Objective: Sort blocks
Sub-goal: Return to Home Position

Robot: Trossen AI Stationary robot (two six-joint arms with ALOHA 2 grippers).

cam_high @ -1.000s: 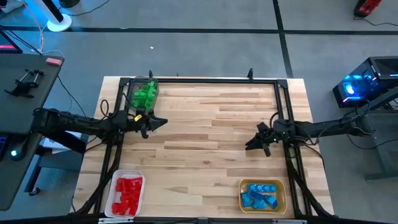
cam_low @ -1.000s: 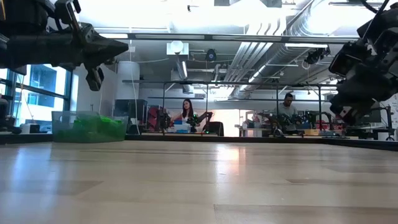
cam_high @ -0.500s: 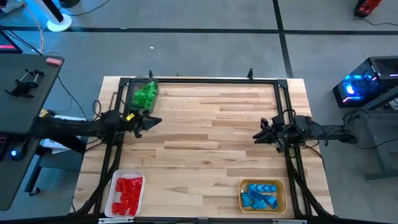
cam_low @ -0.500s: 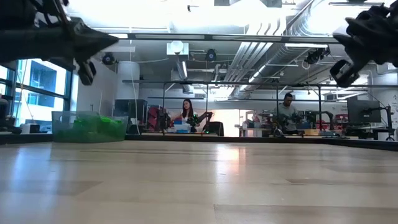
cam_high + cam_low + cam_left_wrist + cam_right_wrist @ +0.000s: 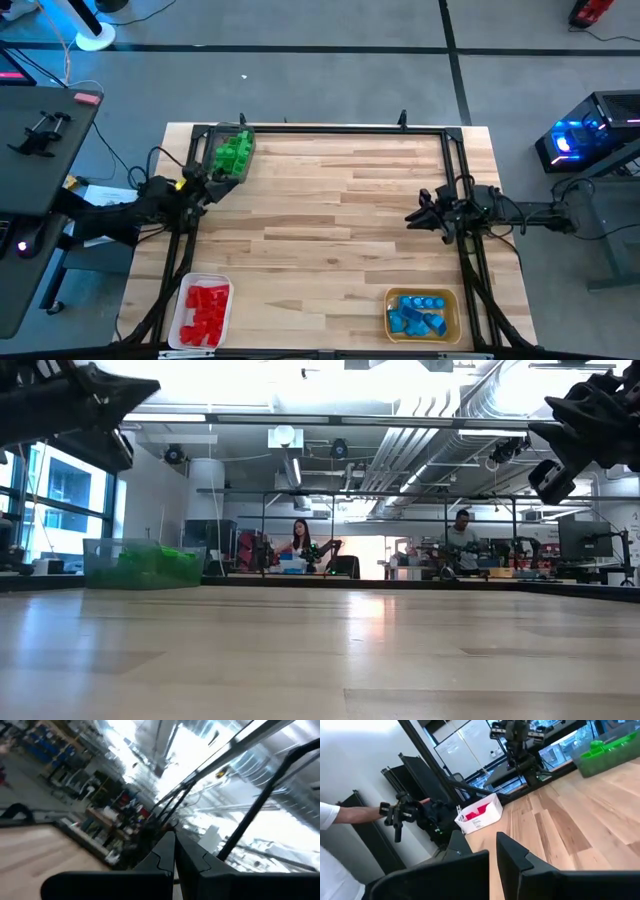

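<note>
Three sorted piles from above: green blocks [image 5: 233, 152] far-left, red blocks [image 5: 205, 310] near-left, blue blocks [image 5: 418, 314] near-right, all in trays [image 5: 455, 318]; left gripper [image 5: 210, 181], right gripper [image 5: 417, 211] at opposite table [image 5: 340, 200] edges. Left wrist: fingers [image 5: 160, 855] pressed together, empty. Right wrist: fingers [image 5: 512, 852] slightly apart, empty.

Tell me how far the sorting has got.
Done: green plastic bricks in the clear tray, red bricks in the white tray, blue bricks in the yellow tray. In hand: nothing; left claw, right claw empty at the wooden table's sides. Left: no loose bricks visible.
</note>
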